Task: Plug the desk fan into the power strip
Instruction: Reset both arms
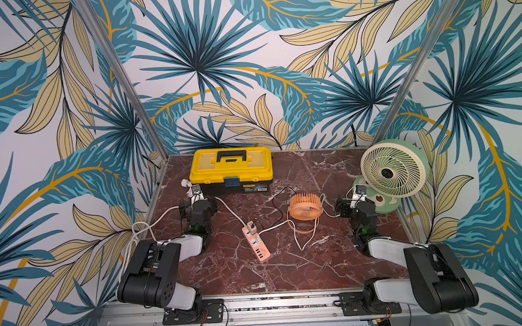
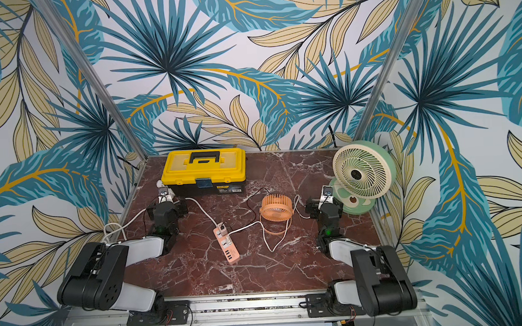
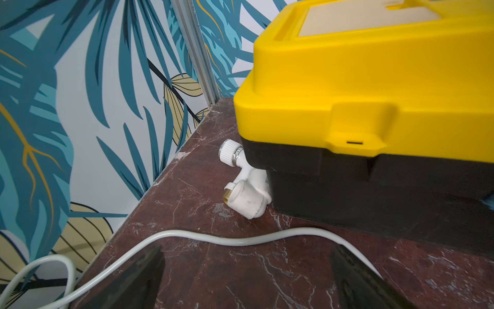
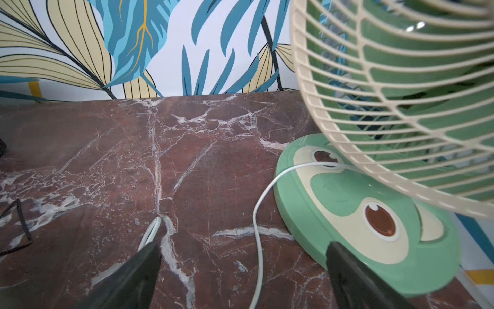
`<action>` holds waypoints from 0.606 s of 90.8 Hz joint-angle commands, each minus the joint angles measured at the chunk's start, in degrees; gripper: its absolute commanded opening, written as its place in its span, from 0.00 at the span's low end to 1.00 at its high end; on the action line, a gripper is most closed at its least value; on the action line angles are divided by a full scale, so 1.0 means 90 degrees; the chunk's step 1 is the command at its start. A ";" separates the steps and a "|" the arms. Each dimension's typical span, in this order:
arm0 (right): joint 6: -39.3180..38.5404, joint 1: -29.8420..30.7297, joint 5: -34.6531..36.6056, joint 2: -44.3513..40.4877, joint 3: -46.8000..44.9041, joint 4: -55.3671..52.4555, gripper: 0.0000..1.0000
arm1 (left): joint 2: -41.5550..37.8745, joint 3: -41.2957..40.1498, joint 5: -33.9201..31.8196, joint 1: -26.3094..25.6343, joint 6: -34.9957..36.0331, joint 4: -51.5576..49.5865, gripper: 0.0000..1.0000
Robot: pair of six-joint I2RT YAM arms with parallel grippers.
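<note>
Pincers both gape, holding nothing: left gripper point(image 3: 246, 267) before a thick white cord point(image 3: 213, 238), right gripper point(image 4: 243, 267) by a green fan point(image 4: 347, 203) with a round base. Arms crouch folded on the veined red marble table point(image 1: 288, 271); between them lies the salmon power strip point(image 1: 256, 244), a ribbed orange fan point(image 1: 305, 206) beyond

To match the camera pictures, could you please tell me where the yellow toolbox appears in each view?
Top view: yellow toolbox at the back, left of centre.
Top view: same place.
Left wrist: large, close ahead.
Right wrist: not in it.
Shared landmark: red marble tabletop.
</note>
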 commanded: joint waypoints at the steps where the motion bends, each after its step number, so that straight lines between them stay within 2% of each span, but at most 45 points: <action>1: -0.0371 0.0113 -0.0186 0.0756 0.0005 0.1100 1.00 | 0.0098 -0.0182 0.0792 0.0042 0.0332 0.0569 1.00; 4: -0.0191 0.0051 -0.0116 0.0569 0.0373 0.0079 1.00 | 0.0176 -0.0363 0.0701 0.0047 0.0309 0.0930 1.00; 8: -0.0140 -0.0043 -0.0196 0.0707 0.0469 0.0365 1.00 | 0.0563 -0.0541 0.0693 0.0048 0.0404 0.1847 1.00; 11: -0.0063 -0.0076 -0.0192 0.0627 0.0498 0.0126 0.99 | 0.0691 -0.0505 0.0758 0.0048 0.0481 0.2111 1.00; 19: -0.0059 -0.0099 -0.0219 0.0624 0.0516 0.0076 1.00 | 0.0319 -0.0271 0.0971 0.0179 0.0225 0.0868 1.00; 25: -0.0044 -0.0103 -0.0214 0.0618 0.0516 0.0080 1.00 | 0.0449 -0.0364 0.0953 0.0194 0.0266 0.1327 1.00; 32: -0.0056 -0.0099 -0.0195 0.0609 0.0510 0.0072 0.99 | 0.0317 -0.0277 0.0998 0.0194 0.0237 0.0898 1.00; 55: -0.0063 -0.0080 -0.0176 0.0596 0.0505 0.0067 1.00 | 0.0347 -0.0287 0.0993 0.0172 0.0276 0.0990 1.00</action>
